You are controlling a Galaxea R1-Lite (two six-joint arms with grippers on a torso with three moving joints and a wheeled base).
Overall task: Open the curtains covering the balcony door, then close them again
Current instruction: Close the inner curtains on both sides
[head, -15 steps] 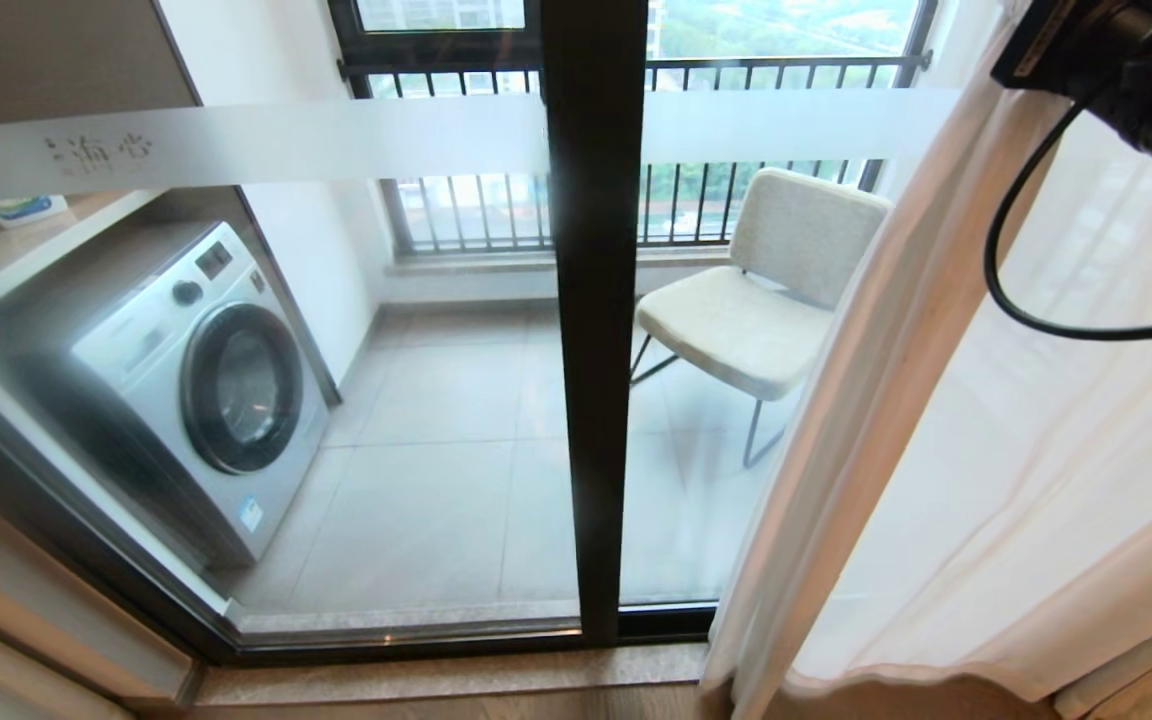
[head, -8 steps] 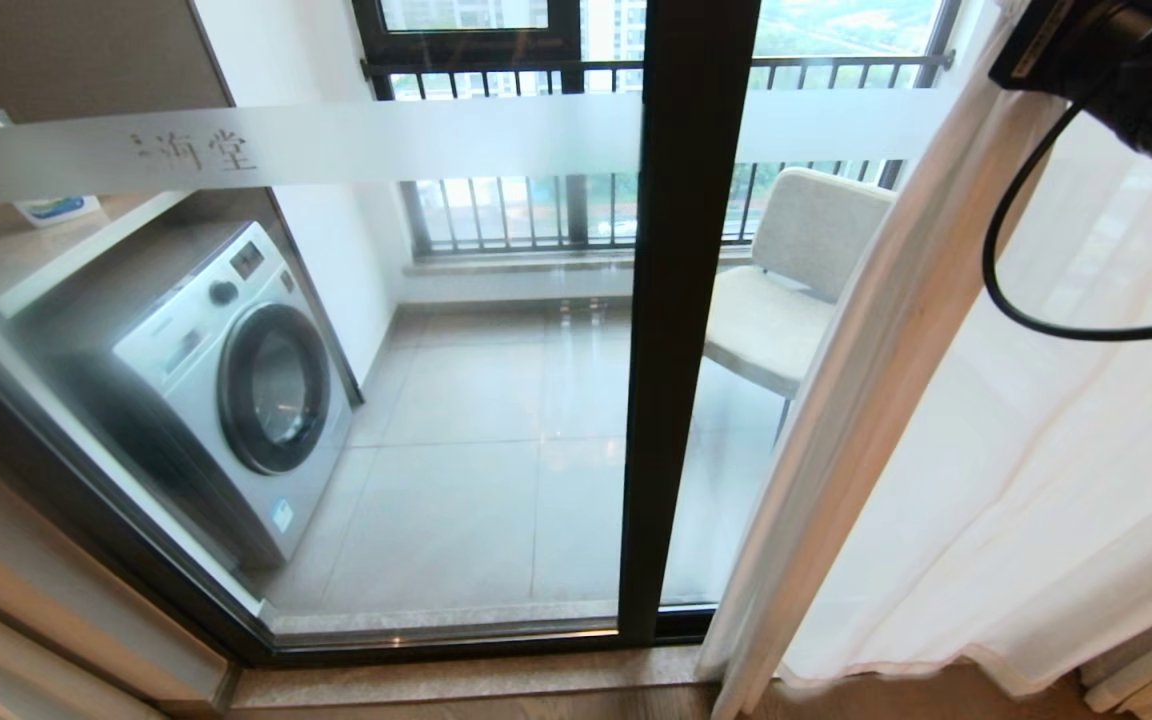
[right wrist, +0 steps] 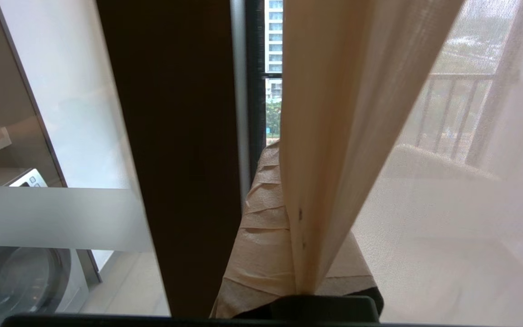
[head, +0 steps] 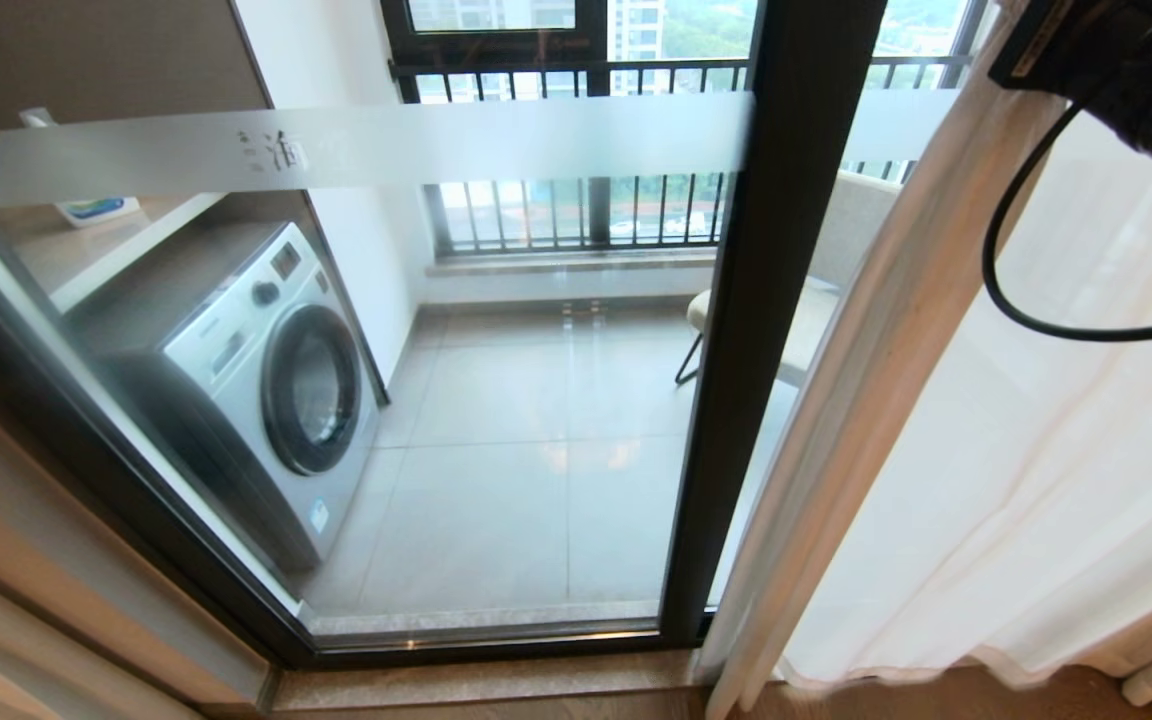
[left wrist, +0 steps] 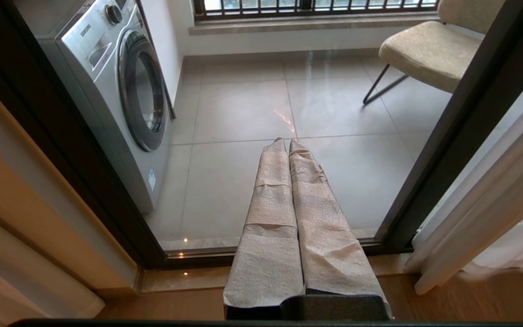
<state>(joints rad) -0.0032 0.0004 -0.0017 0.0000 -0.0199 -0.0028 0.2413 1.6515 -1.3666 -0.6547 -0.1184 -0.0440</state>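
Beige cloth edge of the curtains sat pinched in my right tool, that arm raised high beside the balcony door. My left tool hung low, its two wrapped fingers clenched together on nothing, pointing at the glass. Behind it stood one washing machine and one chair. The curtains hung bunched at the door's right.
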